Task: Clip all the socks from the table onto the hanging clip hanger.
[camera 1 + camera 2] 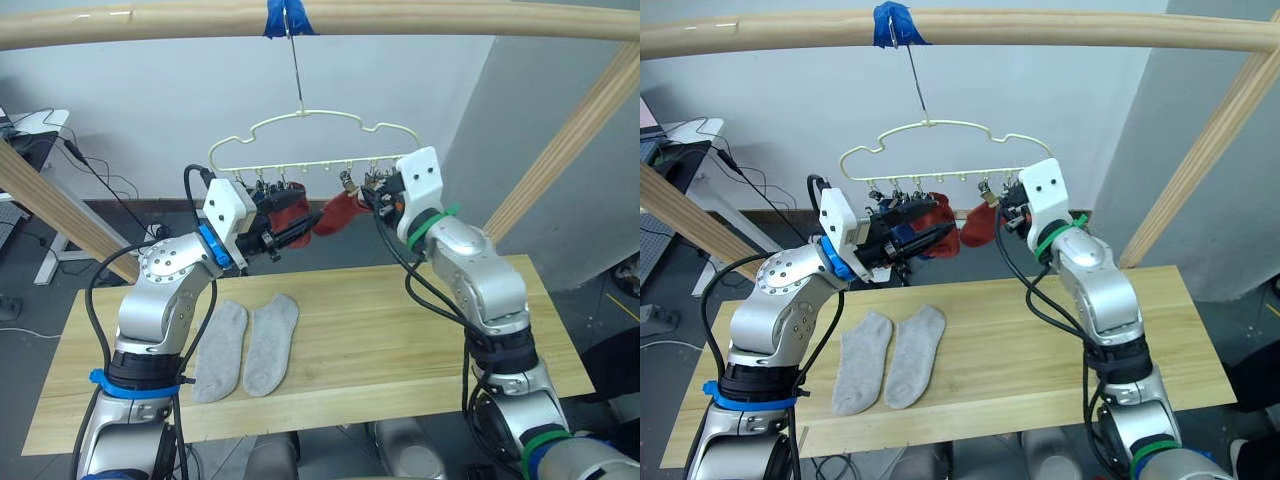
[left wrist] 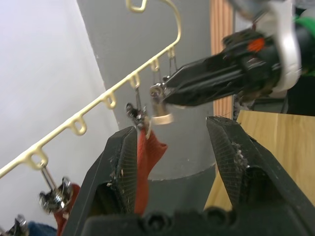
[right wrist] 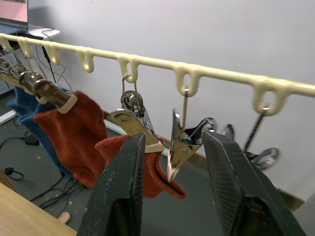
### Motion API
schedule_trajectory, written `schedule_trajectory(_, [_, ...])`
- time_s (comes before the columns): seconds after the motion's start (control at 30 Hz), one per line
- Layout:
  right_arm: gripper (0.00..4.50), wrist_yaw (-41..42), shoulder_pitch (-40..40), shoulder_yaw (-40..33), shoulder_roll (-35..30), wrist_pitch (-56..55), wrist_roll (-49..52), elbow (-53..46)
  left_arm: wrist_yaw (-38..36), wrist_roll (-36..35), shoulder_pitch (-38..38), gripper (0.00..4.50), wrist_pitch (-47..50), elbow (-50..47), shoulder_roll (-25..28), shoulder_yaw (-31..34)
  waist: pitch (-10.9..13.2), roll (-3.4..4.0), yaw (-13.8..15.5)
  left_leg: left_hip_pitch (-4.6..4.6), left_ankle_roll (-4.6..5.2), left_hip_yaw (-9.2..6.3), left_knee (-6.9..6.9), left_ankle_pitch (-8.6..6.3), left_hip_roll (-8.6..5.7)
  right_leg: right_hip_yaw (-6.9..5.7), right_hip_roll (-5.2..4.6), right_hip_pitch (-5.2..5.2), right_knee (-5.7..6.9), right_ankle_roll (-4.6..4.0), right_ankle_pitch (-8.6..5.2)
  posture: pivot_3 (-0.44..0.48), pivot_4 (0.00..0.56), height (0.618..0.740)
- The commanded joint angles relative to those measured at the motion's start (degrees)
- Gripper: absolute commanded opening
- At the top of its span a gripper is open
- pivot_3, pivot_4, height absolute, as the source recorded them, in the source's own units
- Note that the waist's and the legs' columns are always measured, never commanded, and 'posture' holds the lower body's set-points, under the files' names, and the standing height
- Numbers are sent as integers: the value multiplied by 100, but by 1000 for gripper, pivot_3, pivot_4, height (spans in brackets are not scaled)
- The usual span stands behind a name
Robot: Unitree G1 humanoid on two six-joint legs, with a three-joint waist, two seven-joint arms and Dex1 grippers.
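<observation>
The pale-yellow clip hanger (image 1: 330, 163) hangs by its hook from a wooden pole above the table (image 1: 400, 330). Two rust red socks (image 1: 340, 212) (image 1: 290, 208) hang from its clips, with a blue sock (image 3: 19, 105) behind them. Two light grey socks (image 1: 222, 350) (image 1: 272, 342) lie side by side on the table's left part. My left gripper (image 1: 300, 232) is open just under the hanger, one red sock's edge (image 2: 147, 162) beside one finger. My right gripper (image 3: 172, 142) is open around an empty metal clip (image 3: 179, 142), next to the clip holding the red sock (image 3: 147, 167).
A thick wooden pole frame (image 1: 400, 15) crosses overhead, with slanted poles at the left (image 1: 60, 210) and right (image 1: 560, 160). A desk with cables (image 1: 40, 140) stands at the far left. The table's right half (image 1: 500, 300) is bare wood.
</observation>
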Motion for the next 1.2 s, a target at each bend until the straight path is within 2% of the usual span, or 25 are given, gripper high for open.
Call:
schedule_trajectory(0.03, [1856, 136, 78, 20, -75, 79, 150, -584, 28, 17, -22, 2470, -62, -184, 14, 51, 5, 2, 2, 0, 0, 0, 0, 0, 0, 0, 0, 0, 0, 0, 0, -167, 241, 730])
schedule_trajectory(0.23, [1856, 58, 190, -36, -59, 446, 241, -818, 1, 56, -47, 2470, -87, -145, 1, 16, 9, 3, 20, 2, 0, 0, 2, 0, 0, 0, 0, 1, 2, 1, -1, -168, 242, 730])
schedule_trajectory(0.43, [1856, -154, 85, -50, 102, 534, 209, -481, -16, 86, -36, 2470, -98, -146, -17, -10, 10, 3, 49, 2, 0, 1, 1, 0, 0, 1, 0, 0, 1, 2, -1, -169, 243, 730])
schedule_trajectory(0.63, [1856, -349, -170, -81, 179, 371, 101, 93, -31, 105, -23, 2470, -97, -159, -10, -9, 13, 2, 64, 2, 0, 1, 1, 0, 0, 0, 0, 1, 1, 1, -1, -164, 239, 730])
schedule_trajectory(1.2, [1856, -318, -548, -36, 293, -250, -4, 649, -52, 143, 4, 2470, -111, -146, -29, -36, 21, 2, 65, 0, 0, 2, -2, 0, 0, 1, 0, 0, -5, 1, -1, -162, 234, 730])
